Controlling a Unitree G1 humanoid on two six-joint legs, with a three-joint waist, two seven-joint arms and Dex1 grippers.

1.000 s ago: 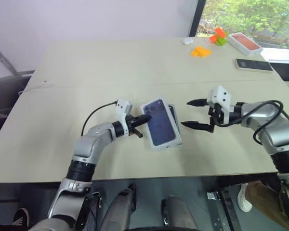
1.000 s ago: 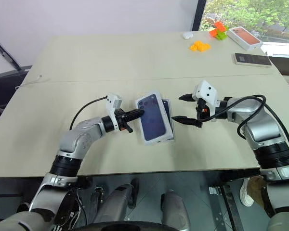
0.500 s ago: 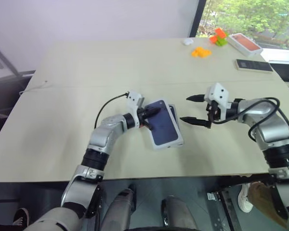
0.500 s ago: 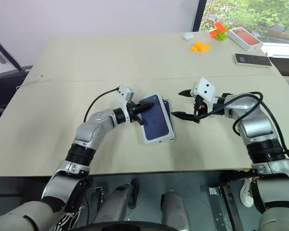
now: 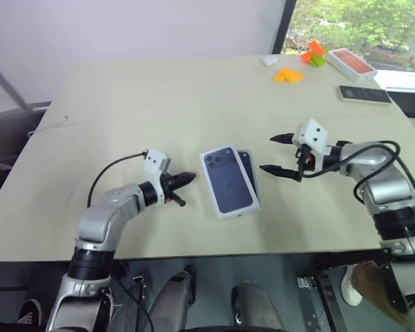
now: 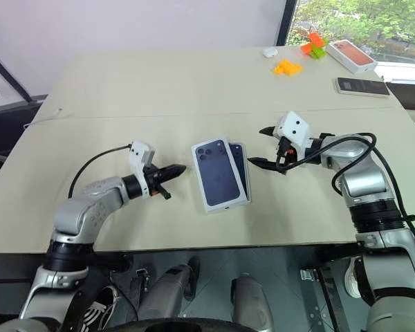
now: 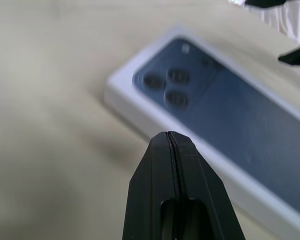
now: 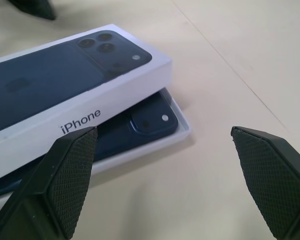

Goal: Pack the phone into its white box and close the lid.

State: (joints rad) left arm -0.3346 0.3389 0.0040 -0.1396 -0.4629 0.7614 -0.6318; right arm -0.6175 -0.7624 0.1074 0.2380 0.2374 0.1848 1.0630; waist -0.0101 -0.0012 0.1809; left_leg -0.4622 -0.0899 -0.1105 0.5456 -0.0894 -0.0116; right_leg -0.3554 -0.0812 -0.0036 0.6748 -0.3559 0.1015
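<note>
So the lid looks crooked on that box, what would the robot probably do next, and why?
Probably nudge the lid sideways until it lines up, then press it down. It lies askew on the white box, leaving the phone uncovered along one side. The open right gripper waits beside that edge; the shut left gripper sits clear of the lid.

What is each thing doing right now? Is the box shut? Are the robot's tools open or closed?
lid: lying crooked on the box, not shut
box: on the table, one side uncovered
phone: in the box, partly covered
left tool: shut, empty, beside the lid
right tool: open, empty, by the box
orange-topped box: closed, far corner
black slab: flat on the table
</note>
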